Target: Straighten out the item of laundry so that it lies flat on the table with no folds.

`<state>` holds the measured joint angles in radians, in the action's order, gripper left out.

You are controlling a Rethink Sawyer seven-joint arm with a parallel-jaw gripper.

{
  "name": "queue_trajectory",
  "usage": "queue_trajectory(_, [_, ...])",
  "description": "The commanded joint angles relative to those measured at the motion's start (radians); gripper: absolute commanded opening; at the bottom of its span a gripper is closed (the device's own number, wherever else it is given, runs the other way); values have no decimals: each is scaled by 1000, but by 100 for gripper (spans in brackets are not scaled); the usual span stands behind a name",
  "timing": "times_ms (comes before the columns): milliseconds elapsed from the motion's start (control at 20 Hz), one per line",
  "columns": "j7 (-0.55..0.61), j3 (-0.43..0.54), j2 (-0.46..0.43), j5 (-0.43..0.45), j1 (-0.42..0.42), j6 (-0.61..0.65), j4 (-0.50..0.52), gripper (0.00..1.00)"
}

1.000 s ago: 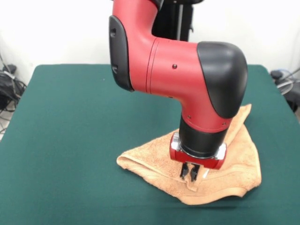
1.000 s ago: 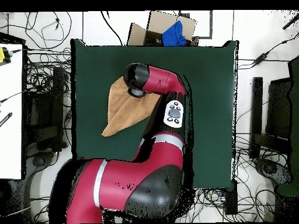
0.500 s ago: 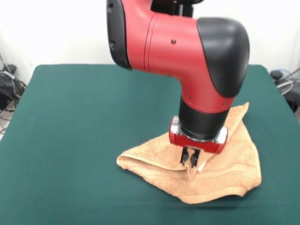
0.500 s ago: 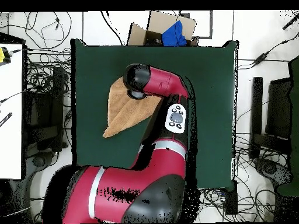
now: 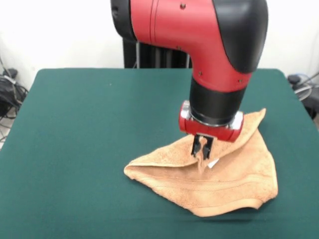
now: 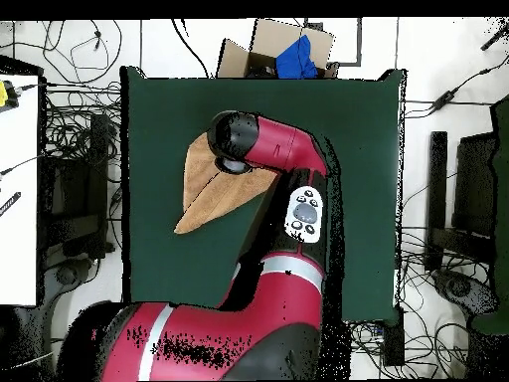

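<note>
gripper (image 5: 202, 148) pinching shut on a peaked fold of the towel (image 5: 234, 174); carrying it almost straight up looks best for unfolding.

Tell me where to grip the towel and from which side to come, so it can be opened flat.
Grip the towel at the upper layer's loose edge by the white tag, coming straight down from above. It lies folded over itself, and that raised flap is probably the part that peels back. The gripper is already pinched on it there.
</note>
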<state>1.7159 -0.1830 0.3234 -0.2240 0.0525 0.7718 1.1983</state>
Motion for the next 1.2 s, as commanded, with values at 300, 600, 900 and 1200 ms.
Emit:
queue_trajectory(300, [206,-20,177,-3,-6,124,273,0])
queue_trajectory(600, [194,-32,224,9,-7,145,316,0])
queue_trajectory(900, [175,-41,303,20,-6,176,377,0])
queue_trajectory(1200, [174,-43,358,23,-1,135,454,0])
